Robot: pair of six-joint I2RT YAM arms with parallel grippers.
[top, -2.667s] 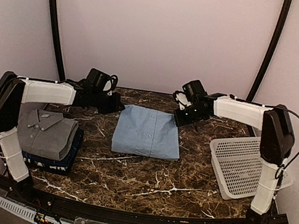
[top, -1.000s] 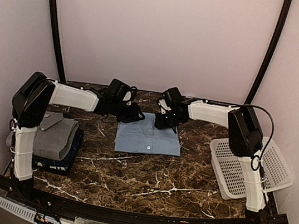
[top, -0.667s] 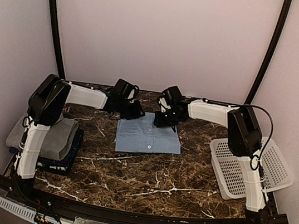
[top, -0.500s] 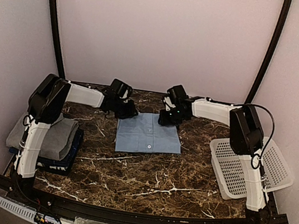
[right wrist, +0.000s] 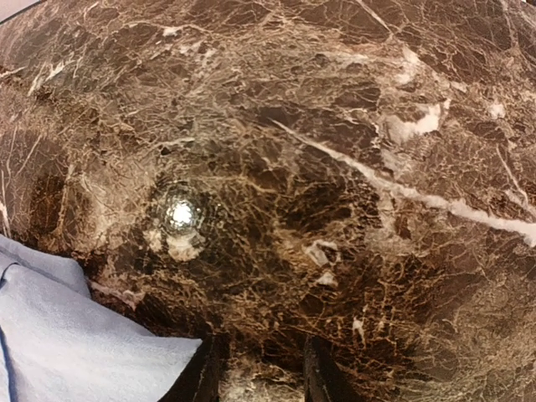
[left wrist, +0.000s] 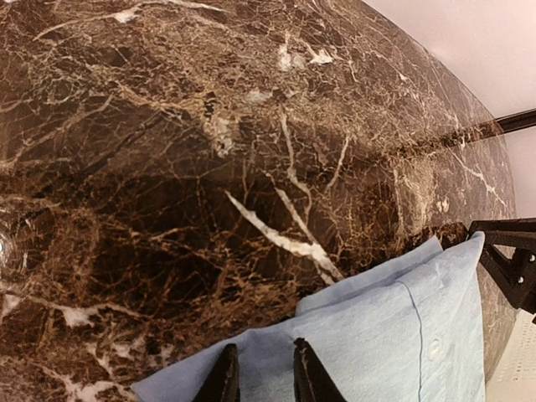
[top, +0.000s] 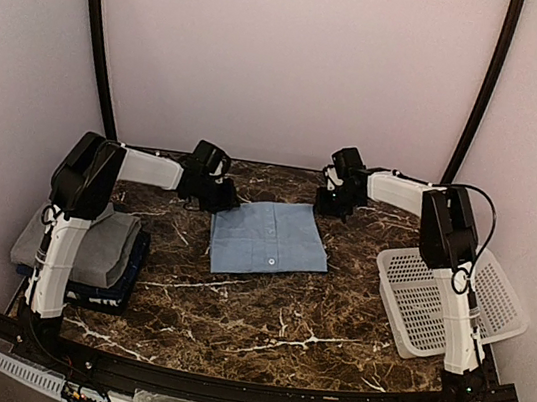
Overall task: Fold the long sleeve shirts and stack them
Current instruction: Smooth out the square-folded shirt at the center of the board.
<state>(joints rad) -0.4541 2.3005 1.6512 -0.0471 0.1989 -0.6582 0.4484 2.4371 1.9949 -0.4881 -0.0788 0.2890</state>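
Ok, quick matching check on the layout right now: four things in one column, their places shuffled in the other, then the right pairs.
Things:
1. light blue shirt
2. grey shirt
3. navy shirt
4. white basket

Places:
A. at the right side of the table
B. bottom of the left-side stack
C. folded, alone, far middle of the table
D. top of the left-side stack

Pairs: 1-C, 2-D, 3-B, 4-A
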